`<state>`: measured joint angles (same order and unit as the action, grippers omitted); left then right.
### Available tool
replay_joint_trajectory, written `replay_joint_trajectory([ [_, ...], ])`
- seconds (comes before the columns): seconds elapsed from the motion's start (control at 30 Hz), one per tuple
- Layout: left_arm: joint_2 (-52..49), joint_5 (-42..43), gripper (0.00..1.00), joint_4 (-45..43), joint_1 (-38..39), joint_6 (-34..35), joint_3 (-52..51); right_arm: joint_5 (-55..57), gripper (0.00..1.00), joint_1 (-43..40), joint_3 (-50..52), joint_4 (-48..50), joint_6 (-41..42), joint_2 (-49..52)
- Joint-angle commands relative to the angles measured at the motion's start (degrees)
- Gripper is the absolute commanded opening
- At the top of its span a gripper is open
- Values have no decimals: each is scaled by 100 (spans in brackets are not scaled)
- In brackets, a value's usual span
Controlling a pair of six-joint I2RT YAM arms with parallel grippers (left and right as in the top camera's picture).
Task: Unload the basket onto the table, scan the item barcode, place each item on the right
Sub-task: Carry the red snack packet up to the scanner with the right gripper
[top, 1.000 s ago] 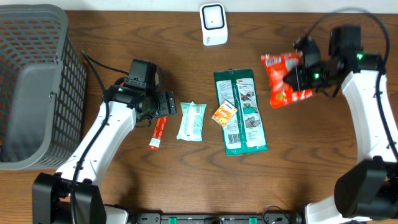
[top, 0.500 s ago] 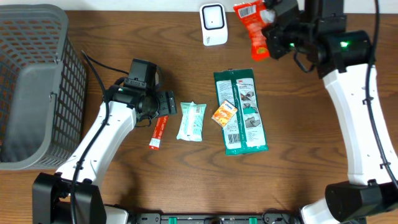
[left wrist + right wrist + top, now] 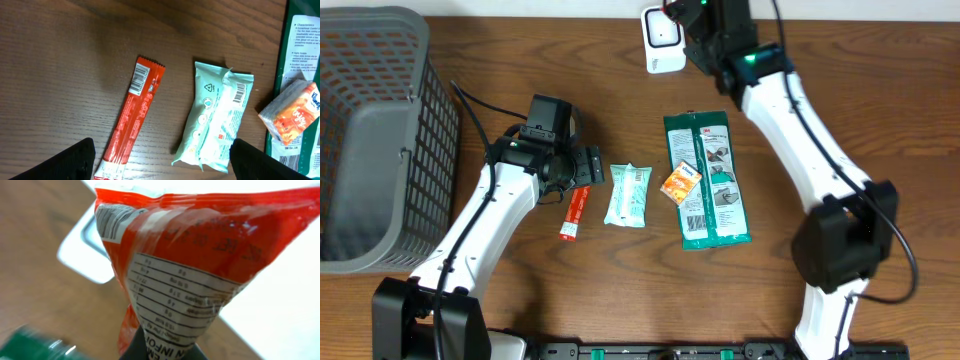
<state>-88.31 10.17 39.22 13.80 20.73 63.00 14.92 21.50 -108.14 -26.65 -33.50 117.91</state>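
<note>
In the right wrist view, a red snack bag [image 3: 200,245] fills the frame, and my right gripper [image 3: 165,347] is shut on its lower edge. The bag's barcode [image 3: 112,222] sits at its upper left corner, above a white nutrition panel. Behind the bag lies the white scanner [image 3: 82,255]. Overhead, the right gripper [image 3: 685,14] is at the table's back edge beside the scanner [image 3: 662,40], and the bag is mostly hidden by the arm. My left gripper [image 3: 162,162] is open, low over a red stick packet [image 3: 132,117] and a mint-green pack [image 3: 217,122].
A grey mesh basket [image 3: 370,140] stands at the far left. One green packet lies mid-table with a small orange tissue pack [image 3: 681,183] on its left edge. The mint-green pack [image 3: 628,195] and the red stick packet [image 3: 575,213] lie beside the left gripper [image 3: 582,168].
My right arm has swung from the right side of the table to the back centre, carrying the red bag up to the scanner. The left arm has not moved.
</note>
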Motion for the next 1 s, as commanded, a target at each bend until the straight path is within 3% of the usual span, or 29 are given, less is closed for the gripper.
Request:
replay_joint_trajectory([
  [0.0,-4,-35,87,17,-13,-55,61,1019,1,157,-70,658,-706,407],
  [0.13,-4,-35,87,17,-13,-55,61,1685,1,343,-70,1565,-1458,844],
  [0.33,-4,-35,87,17,-13,-55,61,2844,1,782,-70,3292,-3598,1478],
  [0.5,-4,-35,87,20,-13,-55,61,3198,1,1078,-70,3805,-5292,2061],
  [0.7,-4,-35,87,20,-13,-55,61,3467,1,1075,-70,4546,-5803,2562],
  [0.97,-4,-35,87,20,-13,-55,61,3626,1,1069,-70,4553,-5834,2636],
])
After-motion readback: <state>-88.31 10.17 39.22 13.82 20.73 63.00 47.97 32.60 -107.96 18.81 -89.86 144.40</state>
